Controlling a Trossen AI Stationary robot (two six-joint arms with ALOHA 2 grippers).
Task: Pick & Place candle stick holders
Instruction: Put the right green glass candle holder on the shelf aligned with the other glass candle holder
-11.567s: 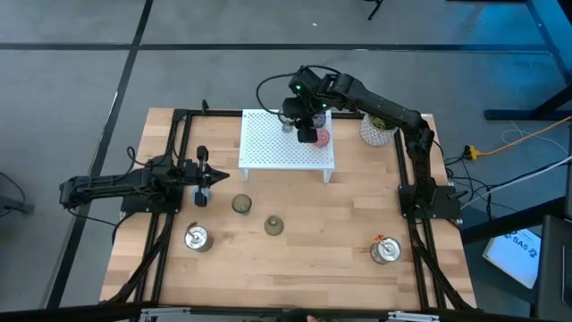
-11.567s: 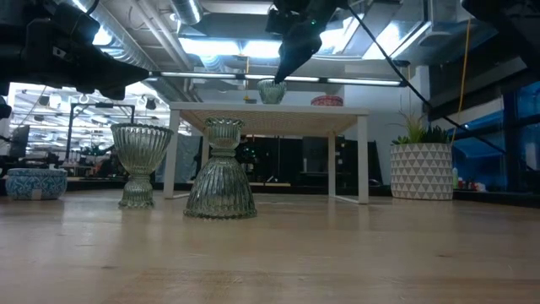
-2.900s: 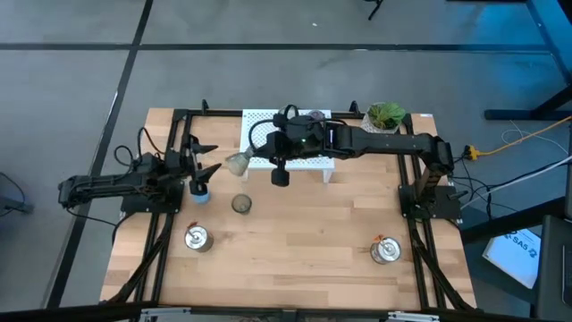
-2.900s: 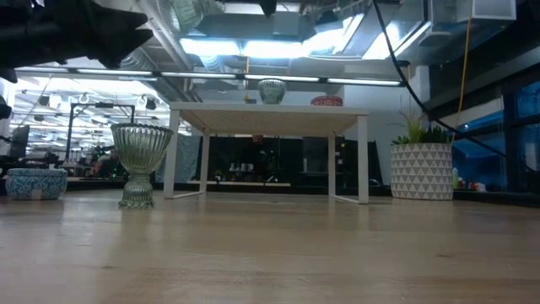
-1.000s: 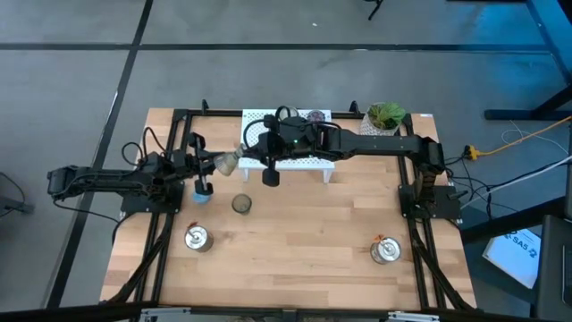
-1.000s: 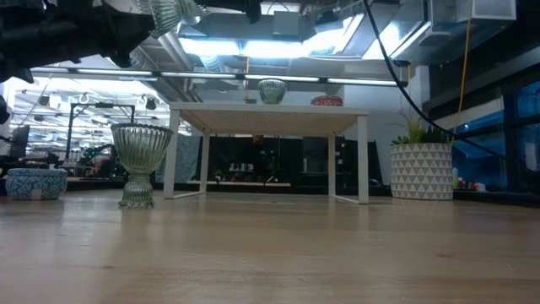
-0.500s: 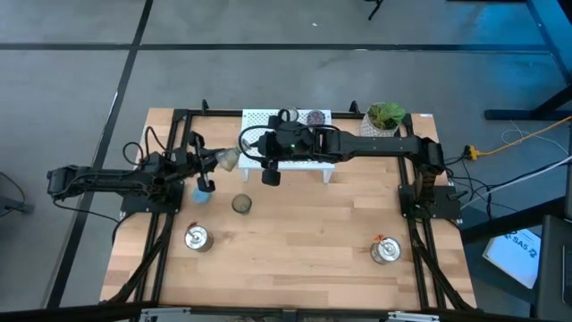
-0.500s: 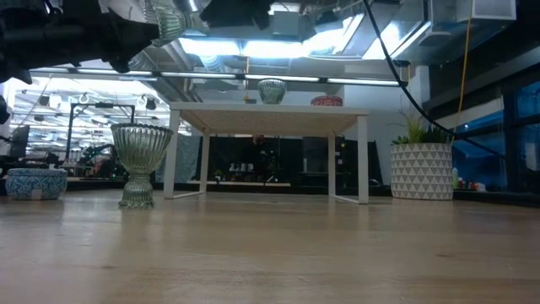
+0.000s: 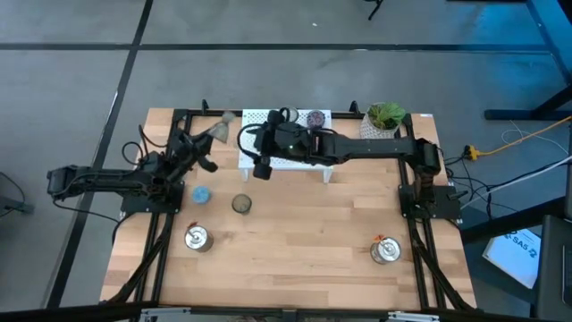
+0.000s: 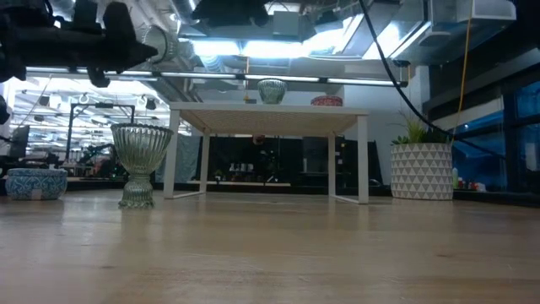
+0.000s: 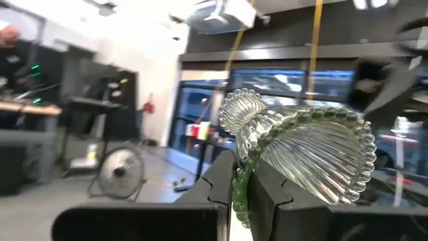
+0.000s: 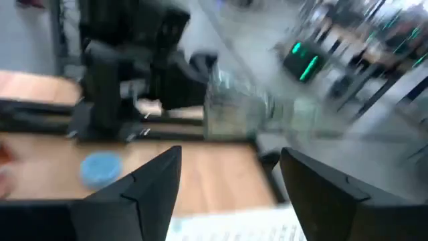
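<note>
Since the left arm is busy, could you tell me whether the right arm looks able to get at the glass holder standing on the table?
Probably yes. The right pincer is open and empty by the white rack, and the olive glass holder stands just in front of it with bare table between. The left pincer grips another glass holder, raised clear.

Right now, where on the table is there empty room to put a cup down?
The wood between the two silver cups is bare, and so is the right middle. It is crowded by the white rack, where both arms meet, near the blue cup and glass cup.
</note>
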